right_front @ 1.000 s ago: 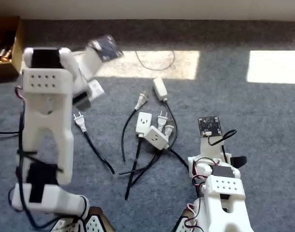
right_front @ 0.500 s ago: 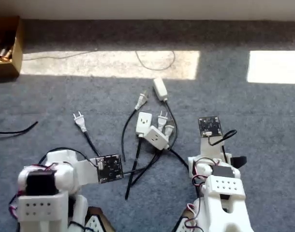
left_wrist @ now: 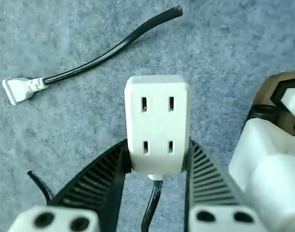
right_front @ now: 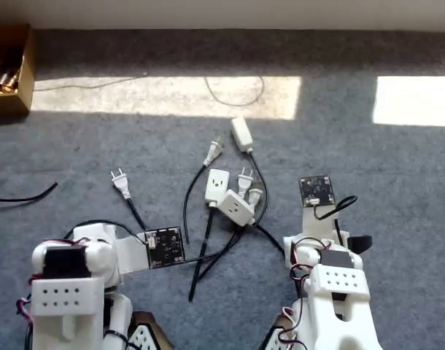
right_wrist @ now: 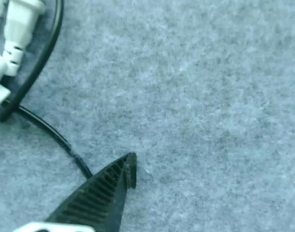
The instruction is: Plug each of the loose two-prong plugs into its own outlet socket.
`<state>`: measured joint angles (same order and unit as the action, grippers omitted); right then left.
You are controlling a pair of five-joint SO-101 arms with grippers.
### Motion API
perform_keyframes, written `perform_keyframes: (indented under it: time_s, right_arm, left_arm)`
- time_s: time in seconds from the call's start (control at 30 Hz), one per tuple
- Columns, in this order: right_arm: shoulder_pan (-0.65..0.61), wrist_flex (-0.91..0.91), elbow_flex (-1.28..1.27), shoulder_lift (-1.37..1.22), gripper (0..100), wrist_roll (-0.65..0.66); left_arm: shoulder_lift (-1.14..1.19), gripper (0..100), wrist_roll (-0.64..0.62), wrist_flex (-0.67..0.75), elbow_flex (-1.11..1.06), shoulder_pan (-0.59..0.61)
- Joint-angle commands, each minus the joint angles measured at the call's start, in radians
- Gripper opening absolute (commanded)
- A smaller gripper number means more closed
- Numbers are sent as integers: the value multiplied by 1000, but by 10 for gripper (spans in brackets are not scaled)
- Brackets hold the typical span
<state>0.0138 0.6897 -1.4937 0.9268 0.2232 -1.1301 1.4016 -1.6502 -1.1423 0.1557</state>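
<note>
Held an outlet socket [left_wrist: 157, 121] clamped in the left gripper [left_wrist: 157, 147]; the right gripper [right_wrist: 124, 176] was open and empty. Judged barely begun, with every plug [right_front: 121, 182] apparently loose.

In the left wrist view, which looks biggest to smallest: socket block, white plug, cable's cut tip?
1. socket block, though it sits nearest the camera
2. white plug
3. cable's cut tip

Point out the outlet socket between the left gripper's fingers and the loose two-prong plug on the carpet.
outlet socket [left_wrist: 157, 121]: left wrist view, middle of its slotted face.
two-prong plug [left_wrist: 18, 91]: left wrist view, its white body.
</note>
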Motion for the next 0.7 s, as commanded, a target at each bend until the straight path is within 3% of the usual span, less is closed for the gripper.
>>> perform_keyframes:
  time_s: [0.0, 0.33, 0.67]
  right_arm:
    - [1, -13, 2, 13, 553, -3]
    - [1, -13, 2, 15, 553, -3]
    - [1, -13, 2, 16, 553, -3]
  left_arm:
    - [225, 50, 358, -31, 88, -7]
    - [773, 50, 407, 8, 371, -36]
    - [1007, 50, 80, 292, 423, -303]
